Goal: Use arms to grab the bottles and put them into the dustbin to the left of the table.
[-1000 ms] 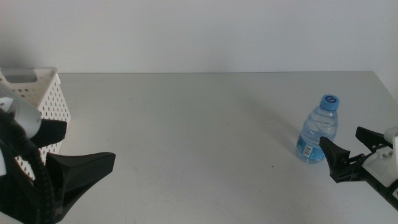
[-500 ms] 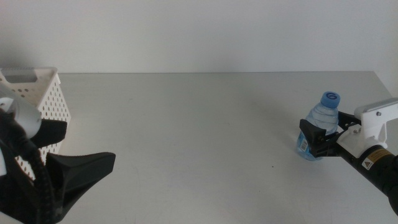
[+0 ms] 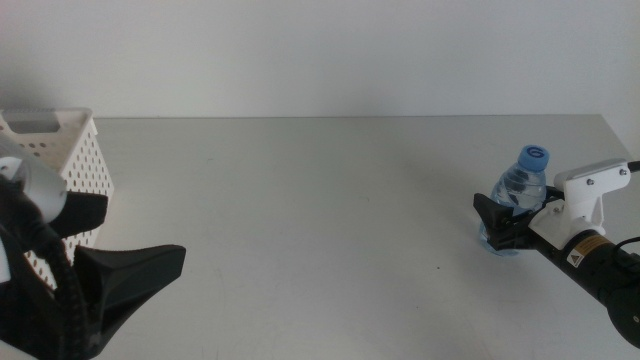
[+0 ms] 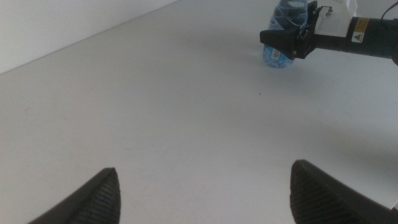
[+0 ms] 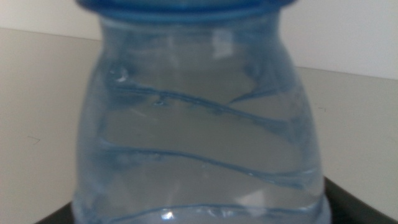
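While the right arm's black wedge-fingered claw pinches the clear blue-capped water bottle low near the grey tabletop's right edge, the smooth, top-heavy bottle may tip or slip when lifted.

- I work in what looks like a robot test room or lab, a bare staged set-up and no lived-in place.
- My wide, matte light-grey surface runs straight to a plain white wall with nothing on it.
- On it stand only a white perforated plastic basket with a slot handle at one end and a small clear water bottle with a blue cap at the other.
- The white-housed arm with the black wedge claw carries a yellow warning sticker, as lab equipment does.
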